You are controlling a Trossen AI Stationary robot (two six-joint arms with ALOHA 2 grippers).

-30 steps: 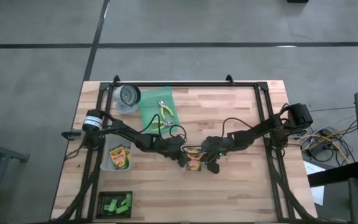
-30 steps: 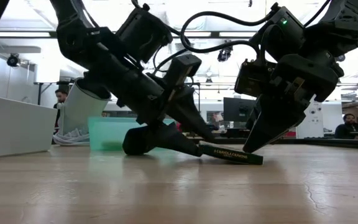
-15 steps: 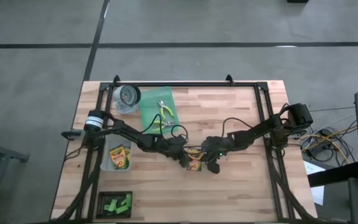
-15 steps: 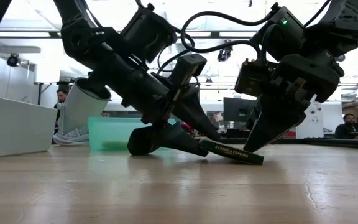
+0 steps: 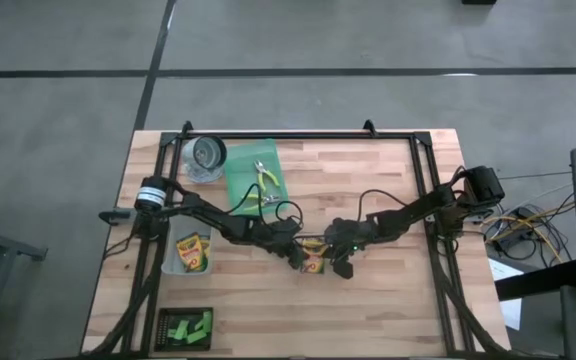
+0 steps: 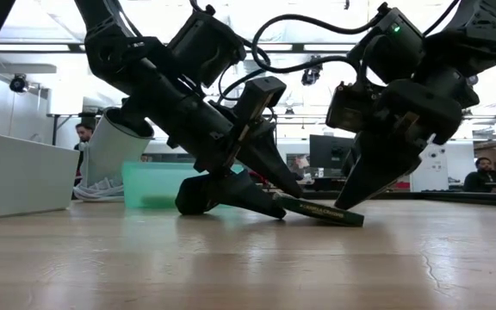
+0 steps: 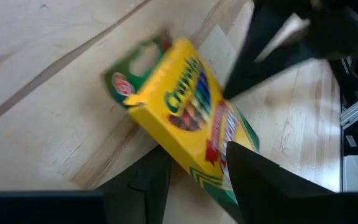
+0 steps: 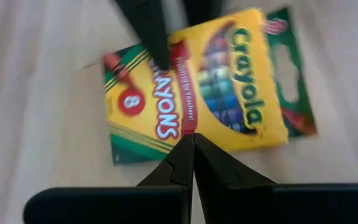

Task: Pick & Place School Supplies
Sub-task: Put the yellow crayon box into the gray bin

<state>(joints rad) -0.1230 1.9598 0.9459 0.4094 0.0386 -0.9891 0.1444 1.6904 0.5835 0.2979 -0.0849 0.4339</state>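
A yellow crayon box (image 5: 312, 262) lies mid-table between both grippers, printed face up. Its left side is raised and its right side (image 6: 353, 219) rests on the wood. My left gripper (image 6: 288, 203) comes from the left and is part open around the box's edge. My right gripper (image 6: 344, 207) comes from the right, shut, with its tips on the box. More crayon boxes (image 5: 193, 252) lie in the clear bin (image 5: 171, 262). Two pliers (image 5: 264, 176) lie on the teal tray (image 5: 240, 185). Green blocks (image 5: 188, 326) sit in a black tray at the near left. My left gripper has the box's left long side, at the corner by its "8" end (image 7: 215, 169), between its two fingers. One finger (image 7: 253, 180) lies over the printed face, the other (image 7: 146, 183) under the edge. The fingers slant down from the table's left. That side sits raised off the wood. My right gripper sets its shut fingertips on the box's right long edge (image 8: 184, 128), toward the "8" end. The fingers slant down from the table's right. That side of the box stays on the table.
A round clear object (image 5: 206, 158) stands at the far left beside the teal tray. Black frame rails (image 5: 298, 135) run along the table's far edge and sides. Bare wood lies to the near right. People sit in the room beyond the table.
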